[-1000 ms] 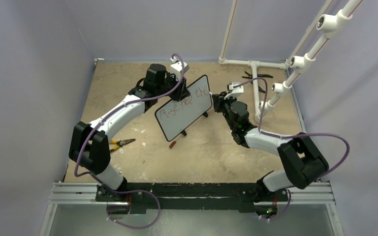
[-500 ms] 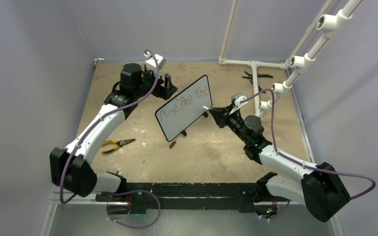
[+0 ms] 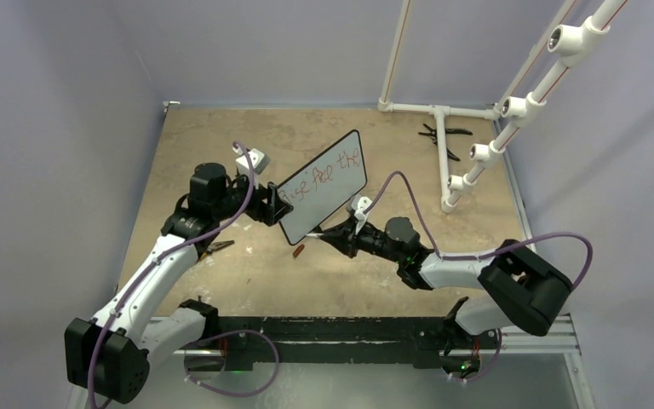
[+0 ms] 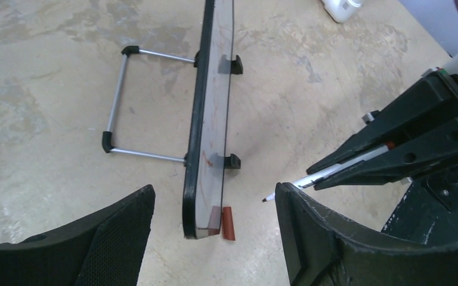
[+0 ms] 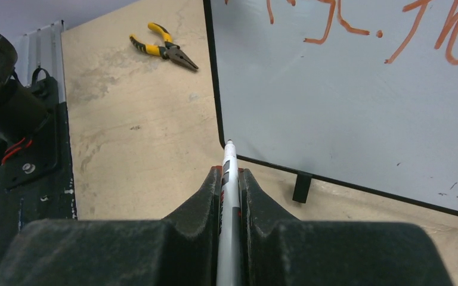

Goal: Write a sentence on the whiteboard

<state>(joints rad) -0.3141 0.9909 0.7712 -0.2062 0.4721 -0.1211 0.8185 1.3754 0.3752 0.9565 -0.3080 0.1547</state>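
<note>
The whiteboard (image 3: 328,189) stands tilted on its small black feet mid-table, with the sentence (image 3: 324,175) as red handwritten words along its upper part. My left gripper (image 3: 271,205) is open at the board's near-left end. In the left wrist view the board (image 4: 210,107) is edge-on, its end between my spread fingers (image 4: 214,238), with no touch visible. My right gripper (image 3: 334,239) is shut on a white marker (image 3: 313,236). In the right wrist view the marker's (image 5: 229,179) tip is at the board's (image 5: 346,101) lower-left corner, below the red words (image 5: 334,24).
A red marker cap (image 3: 299,250) lies on the table by the board's near corner (image 4: 228,223). Yellow-handled pliers (image 3: 207,249) lie left of it. Black pliers (image 3: 443,136) and a white pipe frame (image 3: 477,153) are at the back right. A wire stand (image 4: 116,107) props the board.
My left arm swung from behind the board's far side to its near-left end, gripper open. My right arm carried the marker from the board's right end down to its lower-left corner.
</note>
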